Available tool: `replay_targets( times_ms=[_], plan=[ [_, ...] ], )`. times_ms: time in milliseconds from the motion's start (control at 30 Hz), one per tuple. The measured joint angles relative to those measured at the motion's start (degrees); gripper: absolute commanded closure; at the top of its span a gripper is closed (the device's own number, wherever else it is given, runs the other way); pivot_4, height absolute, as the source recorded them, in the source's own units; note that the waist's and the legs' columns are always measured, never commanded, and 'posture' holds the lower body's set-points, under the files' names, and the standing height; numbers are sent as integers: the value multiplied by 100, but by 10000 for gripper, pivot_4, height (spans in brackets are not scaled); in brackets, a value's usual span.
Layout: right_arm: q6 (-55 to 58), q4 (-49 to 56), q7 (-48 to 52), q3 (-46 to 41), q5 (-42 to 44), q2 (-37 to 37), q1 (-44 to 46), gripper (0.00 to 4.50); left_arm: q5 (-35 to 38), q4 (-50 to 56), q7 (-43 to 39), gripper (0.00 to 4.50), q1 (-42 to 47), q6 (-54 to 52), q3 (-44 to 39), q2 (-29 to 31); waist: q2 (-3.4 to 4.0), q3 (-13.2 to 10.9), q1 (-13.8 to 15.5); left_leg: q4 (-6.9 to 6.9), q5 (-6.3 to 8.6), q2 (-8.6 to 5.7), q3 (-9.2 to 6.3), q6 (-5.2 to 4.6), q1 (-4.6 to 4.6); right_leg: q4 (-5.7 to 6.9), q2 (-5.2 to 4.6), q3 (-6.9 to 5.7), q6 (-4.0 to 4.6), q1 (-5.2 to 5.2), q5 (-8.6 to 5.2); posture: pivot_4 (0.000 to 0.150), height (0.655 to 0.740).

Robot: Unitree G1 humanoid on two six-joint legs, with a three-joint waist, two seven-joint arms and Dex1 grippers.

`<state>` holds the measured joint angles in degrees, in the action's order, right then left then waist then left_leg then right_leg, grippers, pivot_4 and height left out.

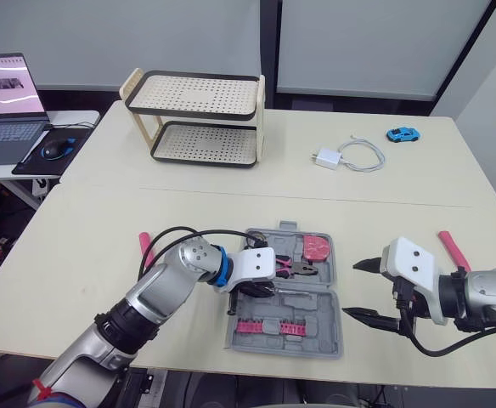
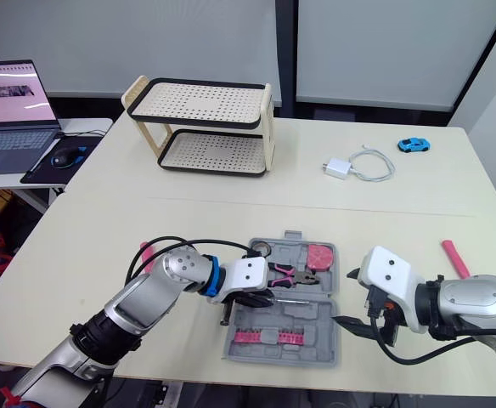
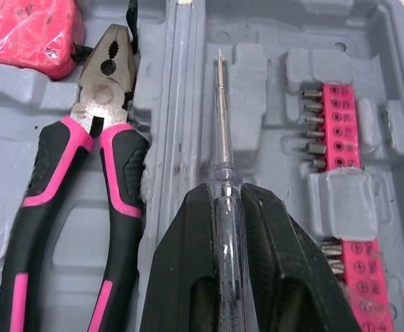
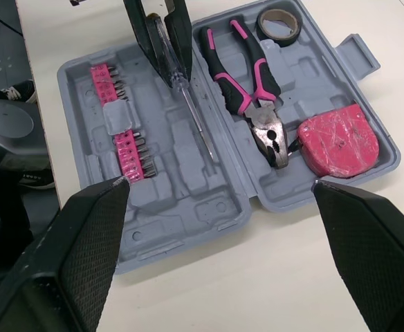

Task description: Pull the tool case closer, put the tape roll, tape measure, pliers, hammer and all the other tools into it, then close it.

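The grey tool case [image 1: 326, 337] lies open near the table's front edge. Its far half holds the pink-handled pliers [image 4: 247, 76], the tape roll [image 4: 279, 24] and a pink tape measure [image 4: 337, 142]. A pink bit strip [image 4: 122, 131] sits in the near half. My left gripper [image 3: 226, 197] is shut on a clear-handled screwdriver [image 3: 219, 124], held low over the near half beside the hinge. My right gripper [image 1: 352, 289] stands open just right of the case, holding nothing. One pink tool [image 1: 144, 245] lies on the table left of the case, another [image 1: 453, 249] to the right.
A two-tier perforated rack [image 1: 199, 119] stands at the back left of the table. A white charger with cable [image 1: 326, 159] and a blue toy car [image 1: 403, 134] lie at the back right. A laptop [image 1: 6, 106] and mouse [image 1: 54, 150] sit on a side desk to the left.
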<state>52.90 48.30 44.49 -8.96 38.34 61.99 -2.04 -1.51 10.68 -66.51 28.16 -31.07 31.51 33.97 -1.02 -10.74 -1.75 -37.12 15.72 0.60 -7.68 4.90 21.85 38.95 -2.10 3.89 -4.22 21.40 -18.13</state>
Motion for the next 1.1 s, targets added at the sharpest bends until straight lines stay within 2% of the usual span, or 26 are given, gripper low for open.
replay_targets(
  times_ms=[733,800,833,1033,1067,1100],
  plan=[
    [30,39,-106,6,87,-7,84,0,-213,-6,252,42762,-62,6,219,-207,0,0,3,-3,0,-1,0,0,0,1,-1,0,0,-1,0,1500,7350],
    [32,39,-110,6,113,-7,84,0,-206,-6,223,35560,-62,-4,219,-231,0,0,3,-3,0,-1,0,0,0,1,-1,1,0,-1,0,1500,7350],
    [33,39,-112,6,115,-7,84,0,-205,-6,221,33568,-62,-4,219,-232,0,0,3,-3,0,-1,0,0,-1,1,-1,0,0,-1,0,1500,7350],
    [44,40,-133,6,126,-9,84,0,-195,3,236,14887,-61,17,198,-225,0,0,3,-3,0,-1,0,0,-1,2,-1,0,0,-1,0,1500,7350],
    [48,41,-144,5,130,-15,84,0,-188,19,234,12185,-59,16,185,-217,0,0,3,-3,0,-1,0,0,0,2,-1,0,0,-1,0,1500,7350],
    [54,42,-172,5,136,-30,84,0,-175,59,231,12185,-58,16,165,-201,0,0,3,-3,0,-1,0,0,0,2,-1,0,0,-1,0,1500,7350]
  ],
)
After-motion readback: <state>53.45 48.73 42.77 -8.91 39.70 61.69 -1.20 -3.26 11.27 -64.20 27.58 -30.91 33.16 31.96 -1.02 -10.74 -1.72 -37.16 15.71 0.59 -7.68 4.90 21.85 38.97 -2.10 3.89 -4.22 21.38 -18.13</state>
